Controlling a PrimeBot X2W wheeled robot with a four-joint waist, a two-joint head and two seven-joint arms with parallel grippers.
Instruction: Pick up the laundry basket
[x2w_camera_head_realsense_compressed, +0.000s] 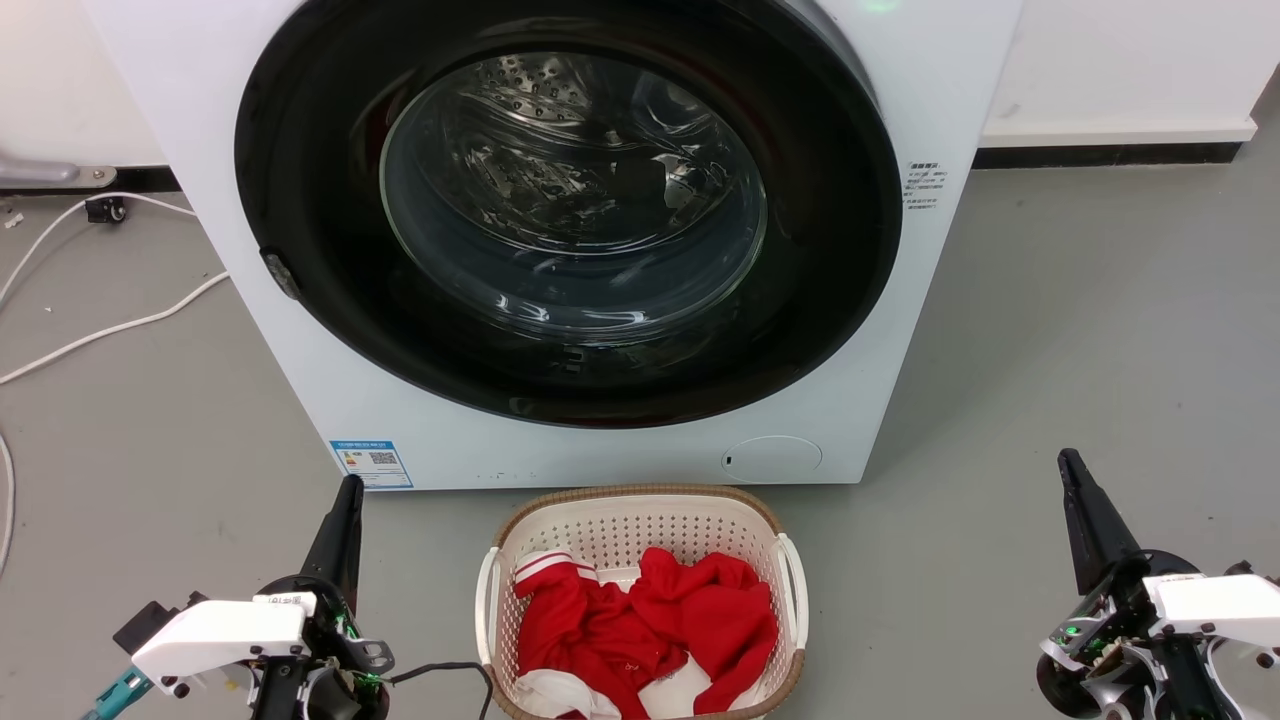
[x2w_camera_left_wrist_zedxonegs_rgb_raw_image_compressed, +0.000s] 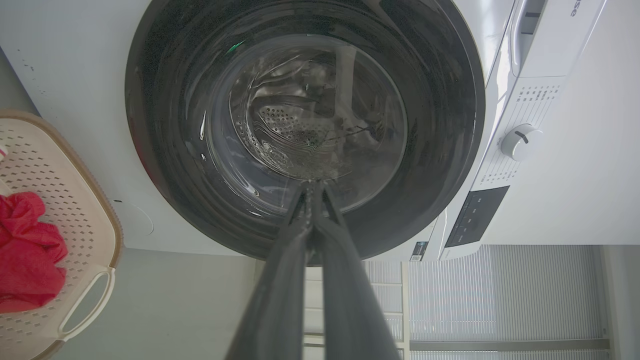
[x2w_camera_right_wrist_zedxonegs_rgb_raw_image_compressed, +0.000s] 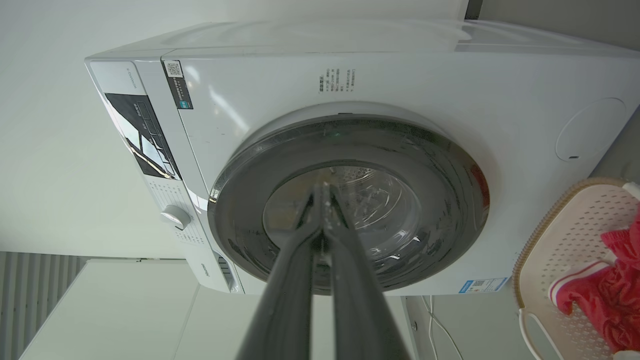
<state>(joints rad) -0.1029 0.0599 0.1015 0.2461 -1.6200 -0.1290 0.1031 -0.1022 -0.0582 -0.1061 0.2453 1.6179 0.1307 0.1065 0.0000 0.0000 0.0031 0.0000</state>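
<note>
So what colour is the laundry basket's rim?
Brown, woven-look rim around the cream-white laundry basket; clearest in the head view.

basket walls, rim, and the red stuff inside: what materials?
Laundry basket: looks like moulded plastic, cream, matte; regular punched holes. Rim: brown woven look, probably plastic imitation wicker, can't confirm. Red garment: soft fabric, creased and folded, white trim.

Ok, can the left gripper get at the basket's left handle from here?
Probably yes: bare floor lies between the left gripper and the left handle of the laundry basket. The fingers look shut and would need opening.
</note>
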